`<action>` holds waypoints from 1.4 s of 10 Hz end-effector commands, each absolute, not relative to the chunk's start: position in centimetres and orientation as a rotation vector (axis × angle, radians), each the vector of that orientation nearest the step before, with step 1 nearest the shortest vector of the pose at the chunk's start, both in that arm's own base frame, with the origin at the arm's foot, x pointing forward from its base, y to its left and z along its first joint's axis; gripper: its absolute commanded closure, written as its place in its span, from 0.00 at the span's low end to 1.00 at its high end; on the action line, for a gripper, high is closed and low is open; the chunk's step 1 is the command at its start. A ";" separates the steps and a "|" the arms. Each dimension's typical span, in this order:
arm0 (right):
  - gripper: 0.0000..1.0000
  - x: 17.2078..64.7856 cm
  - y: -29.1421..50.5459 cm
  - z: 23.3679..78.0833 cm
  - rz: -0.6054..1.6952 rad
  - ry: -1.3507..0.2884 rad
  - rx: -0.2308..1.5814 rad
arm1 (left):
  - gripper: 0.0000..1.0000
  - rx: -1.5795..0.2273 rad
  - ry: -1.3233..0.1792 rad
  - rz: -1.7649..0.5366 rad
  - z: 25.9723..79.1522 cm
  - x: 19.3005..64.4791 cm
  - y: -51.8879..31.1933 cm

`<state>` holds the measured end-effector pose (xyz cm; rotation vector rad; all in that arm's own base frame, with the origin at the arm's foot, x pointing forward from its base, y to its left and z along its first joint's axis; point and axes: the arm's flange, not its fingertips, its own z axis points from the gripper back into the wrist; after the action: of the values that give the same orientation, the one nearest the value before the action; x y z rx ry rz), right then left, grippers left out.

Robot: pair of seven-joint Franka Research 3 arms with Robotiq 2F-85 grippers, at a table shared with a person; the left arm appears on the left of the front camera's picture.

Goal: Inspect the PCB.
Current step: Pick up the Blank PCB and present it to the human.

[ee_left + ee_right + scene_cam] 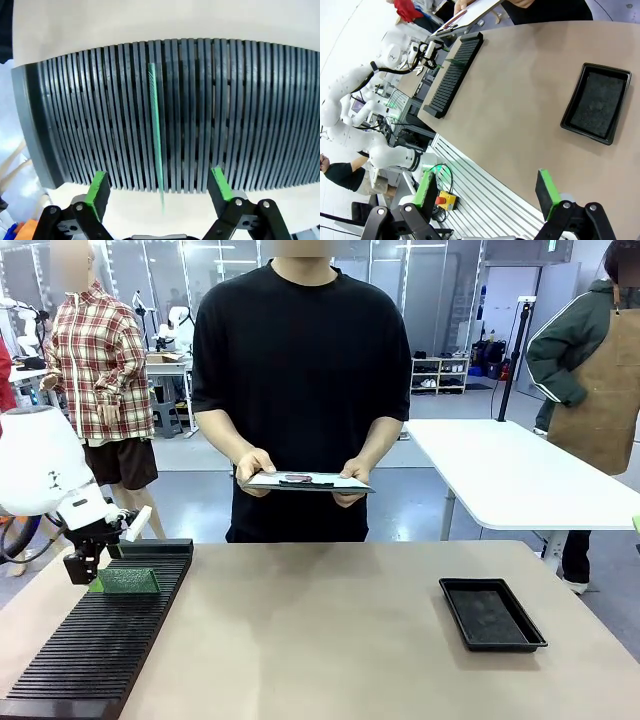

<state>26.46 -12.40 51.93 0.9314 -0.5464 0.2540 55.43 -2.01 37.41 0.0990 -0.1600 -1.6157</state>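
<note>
At the far left of the table (320, 630) we see a long black slotted rack (100, 650) running from the near edge toward the far side. The left pincer (82, 575) hangs over the far part of this rack, pointing down. Its two green-padded fingers (97, 190) are spread wide apart and hold nothing.

The circuit board (127, 581) stands on its edge in one of the rack's slots, just to the right of the pincer in the front view. From the left wrist camera we see it as a thin green line. It runs straight down the gap between the fingers and touches neither pad.

At the middle of the far side a person (300, 360) in a black shirt stands at the table, holding a clipboard (305, 481) nearly level by both ends, above the table and clear of it.

To the right, around the middle of the table's depth, a shallow black tray (490, 615) lies flat on the table, well apart from the rack.

The right pincer (487, 192) is also spread wide with nothing between its pads. It hovers off the table's edge, with the tray well beyond it.
</note>
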 end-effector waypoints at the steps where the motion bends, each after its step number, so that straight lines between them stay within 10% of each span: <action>1: 0.00 26.5 -12.5 52.0 0.271 -0.565 0.940 | 0.00 0.050 -0.204 -1.617 36.3 57.5 -1.8; 2: 0.00 26.5 -12.5 52.0 0.271 -0.565 0.940 | 0.12 0.060 -0.171 -1.609 35.8 57.9 -1.9; 5: 0.00 26.5 -12.5 52.0 0.271 -0.565 0.940 | 1.00 0.071 -0.144 -1.613 35.3 58.1 -1.8; 14: 0.00 26.5 -12.5 52.0 0.271 -0.565 0.940 | 1.00 0.028 -0.088 -1.587 36.1 56.9 -2.1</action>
<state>26.43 -12.44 51.94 0.9316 -0.5482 0.2534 57.16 -2.08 35.42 0.0591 -0.1083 -1.6070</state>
